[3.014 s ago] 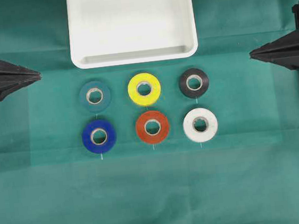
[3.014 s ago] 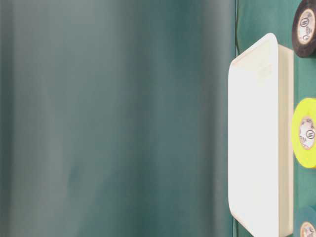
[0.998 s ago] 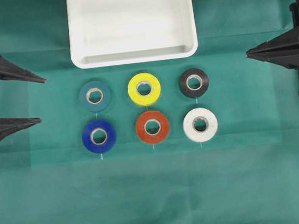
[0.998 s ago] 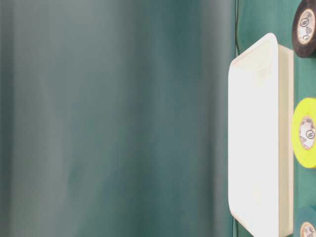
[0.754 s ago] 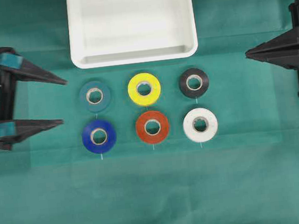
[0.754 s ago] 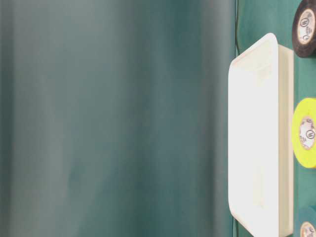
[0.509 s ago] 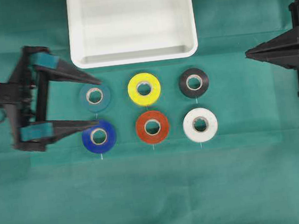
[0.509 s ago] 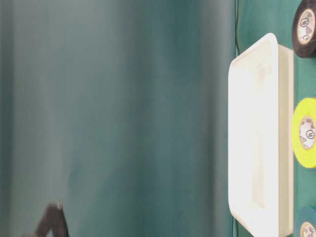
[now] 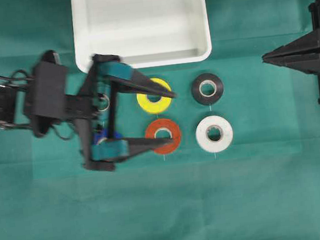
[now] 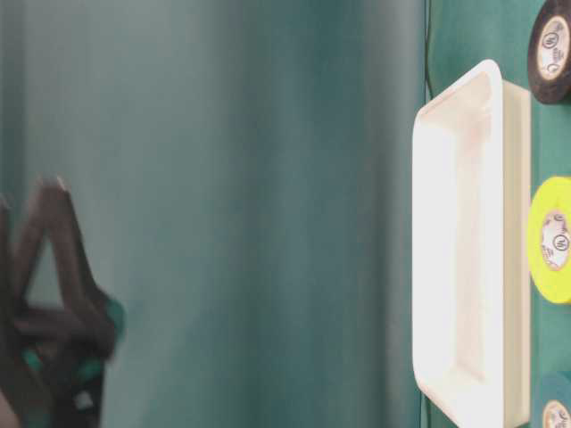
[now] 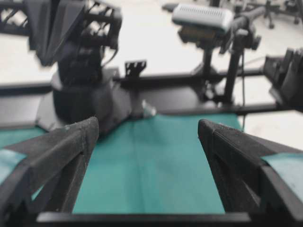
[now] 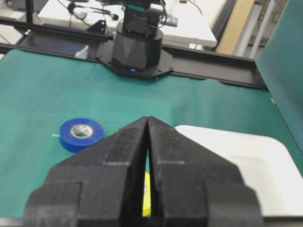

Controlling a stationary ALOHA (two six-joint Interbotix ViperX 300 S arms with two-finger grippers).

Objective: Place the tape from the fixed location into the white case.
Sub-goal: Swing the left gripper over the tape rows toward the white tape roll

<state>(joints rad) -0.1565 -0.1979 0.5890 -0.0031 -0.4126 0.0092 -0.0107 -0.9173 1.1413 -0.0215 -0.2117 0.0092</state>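
The white tape (image 9: 214, 133) lies flat at the right end of the front row of rolls, with nothing touching it. The white case (image 9: 142, 60) stands behind the rolls at the top centre, with nothing in it. My left gripper (image 9: 172, 118) is open wide and points right. Its upper finger crosses the yellow roll (image 9: 146, 101) and its lower finger crosses the orange roll (image 9: 175, 131), left of the white tape. In the left wrist view the left gripper (image 11: 147, 127) frames only green cloth. My right gripper (image 9: 265, 58) rests shut at the right edge, away from the rolls.
A black roll (image 9: 207, 88) sits behind the white tape. The left arm (image 9: 49, 100) covers the left column of rolls. A blue roll (image 12: 81, 132) and the case (image 12: 222, 134) show in the right wrist view. Green cloth covers the table.
My left gripper swept right from the table's left edge, over the left column of rolls, to the middle column, staying open. The right gripper has not moved.
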